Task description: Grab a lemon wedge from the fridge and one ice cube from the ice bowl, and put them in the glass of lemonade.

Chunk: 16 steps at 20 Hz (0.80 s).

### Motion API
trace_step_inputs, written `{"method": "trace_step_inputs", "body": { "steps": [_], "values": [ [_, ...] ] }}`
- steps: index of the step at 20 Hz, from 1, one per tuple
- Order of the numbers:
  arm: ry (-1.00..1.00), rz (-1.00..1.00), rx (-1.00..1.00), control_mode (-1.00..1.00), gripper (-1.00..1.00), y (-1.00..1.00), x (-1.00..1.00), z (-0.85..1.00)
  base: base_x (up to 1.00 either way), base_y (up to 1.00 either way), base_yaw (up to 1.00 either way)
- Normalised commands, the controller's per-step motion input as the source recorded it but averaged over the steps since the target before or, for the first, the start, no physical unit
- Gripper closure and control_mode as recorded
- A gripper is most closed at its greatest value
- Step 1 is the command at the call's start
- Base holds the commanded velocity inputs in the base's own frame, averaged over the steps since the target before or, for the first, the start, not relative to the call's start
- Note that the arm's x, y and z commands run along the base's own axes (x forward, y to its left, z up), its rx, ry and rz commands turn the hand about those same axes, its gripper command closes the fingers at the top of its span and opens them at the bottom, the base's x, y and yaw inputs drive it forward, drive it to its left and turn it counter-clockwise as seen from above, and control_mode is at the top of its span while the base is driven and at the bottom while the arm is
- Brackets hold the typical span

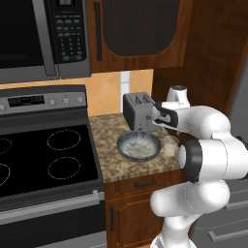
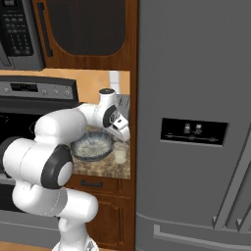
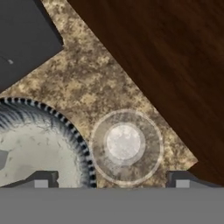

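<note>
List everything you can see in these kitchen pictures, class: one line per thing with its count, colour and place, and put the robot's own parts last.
bowl: one, grey-blue, speckled whitish inside, on the counter in front of the toaster.
glass: one, pale and clear, on the counter right of the bowl, below the gripper.
toaster: one, grey, at the back of the counter.
counter: one, brown speckled, between stove and fridge.
stove: one, black top, left.
microwave: one, dark, above the stove.
fridge: one, grey, right, doors shut.
cabinets: brown wood, above and below the counter.
arm: one, white.
gripper: one, dark tips, open, above the glass.
</note>
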Motion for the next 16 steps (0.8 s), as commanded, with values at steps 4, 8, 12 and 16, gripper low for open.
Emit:
{"method": "trace_step_inputs", "body": {
  "steps": [4, 8, 12, 16],
  "values": [
    [0.0, 0.0, 0.0, -1.0, -1.0, 0.19, 0.0, 0.07, 0.0, 0.0, 0.0],
    [0.0, 0.0, 0.0, -1.0, -1.0, 0.11, 0.0, 0.0, 0.0, 0.0, 0.0],
    [0.0, 0.0, 0.0, -1.0, -1.0, 0.15, -0.02, 0.0, 0.0, 0.0, 0.0],
    [-0.02, 0.04, 0.03, -1.0, -1.0, 0.41, -0.57, 0.03, 0.0, 0.0, 0.0]
  ]
}}
